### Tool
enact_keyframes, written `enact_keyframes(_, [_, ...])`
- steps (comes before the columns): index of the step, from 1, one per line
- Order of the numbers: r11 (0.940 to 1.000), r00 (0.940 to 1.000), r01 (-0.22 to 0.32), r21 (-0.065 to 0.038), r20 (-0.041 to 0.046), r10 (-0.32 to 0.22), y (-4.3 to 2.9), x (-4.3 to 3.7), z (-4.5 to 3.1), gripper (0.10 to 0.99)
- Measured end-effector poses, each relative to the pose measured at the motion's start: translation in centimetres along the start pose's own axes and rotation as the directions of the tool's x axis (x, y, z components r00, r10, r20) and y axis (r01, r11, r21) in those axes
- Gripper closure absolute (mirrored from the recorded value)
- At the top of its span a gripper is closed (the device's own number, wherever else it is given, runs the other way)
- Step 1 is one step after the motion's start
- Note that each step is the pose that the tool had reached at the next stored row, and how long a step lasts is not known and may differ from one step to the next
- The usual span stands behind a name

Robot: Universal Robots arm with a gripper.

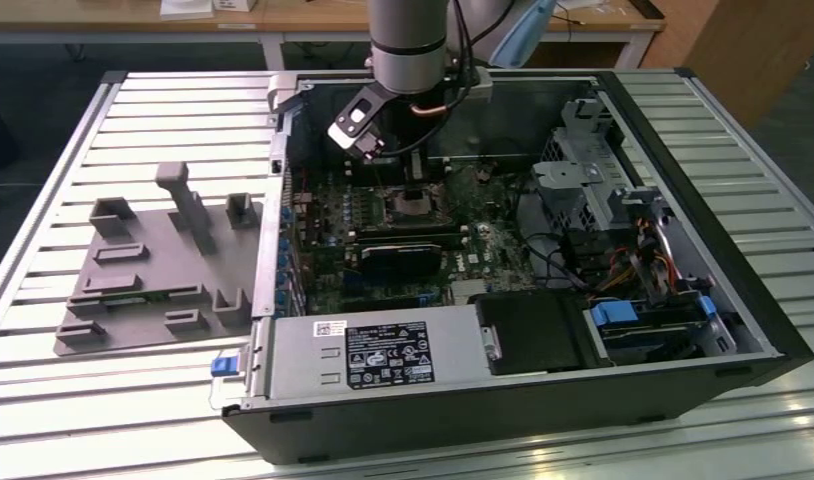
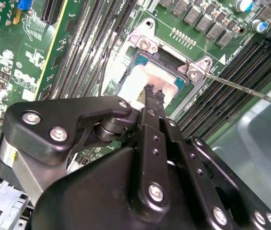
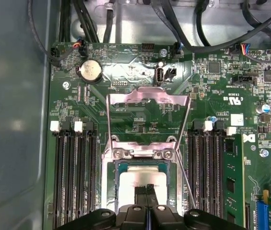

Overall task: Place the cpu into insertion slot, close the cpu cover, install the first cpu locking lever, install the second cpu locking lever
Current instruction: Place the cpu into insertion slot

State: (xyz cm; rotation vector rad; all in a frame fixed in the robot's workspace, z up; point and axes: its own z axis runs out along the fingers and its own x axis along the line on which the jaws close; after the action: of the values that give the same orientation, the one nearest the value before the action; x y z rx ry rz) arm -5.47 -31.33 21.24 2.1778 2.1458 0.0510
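Observation:
The cpu [image 3: 141, 179], with its silvery top, lies in the insertion slot [image 3: 110, 191] on the green motherboard. In the second wrist view the cpu [image 2: 137, 79] looks bright white. My gripper [image 3: 147, 190] is shut, its black fingertips pressed together just over the middle of the cpu and holding nothing. The same tips [image 2: 153, 92] show in the second wrist view. The cpu cover [image 3: 147, 96] stands swung open beyond the slot's hinge. One thin locking lever [image 2: 243, 88] sticks out sideways from the slot, unlatched. In the exterior view the arm [image 1: 407, 60] reaches down into the case over the insertion slot [image 1: 414, 205].
Long black memory slots [image 3: 75, 182] flank the socket on both sides. A black card [image 1: 400, 262], a power supply [image 1: 367, 355] and a drive cage [image 1: 621, 200] crowd the open case. A grey fixture plate [image 1: 167, 270] lies on the slatted table at the exterior view's left.

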Motion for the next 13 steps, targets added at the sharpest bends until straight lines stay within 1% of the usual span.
enact_keyframes(6, [0.9987, 0.9987, -0.050, 0.002, 0.0050, 0.050, 0.07, 0.00, 0.07, 0.984])
enact_keyframes(7, [0.9987, 0.9986, -0.052, 0.002, 0.0061, 0.052, 0.07, 0.00, 0.04, 0.984])
enact_keyframes(11, [0.9986, 0.9986, -0.053, 0.002, 0.0085, 0.053, 0.11, -0.02, -0.39, 0.984])
enact_keyframes(13, [0.9986, 0.9986, -0.053, 0.002, 0.0098, 0.053, 0.14, -0.03, -0.78, 0.984])
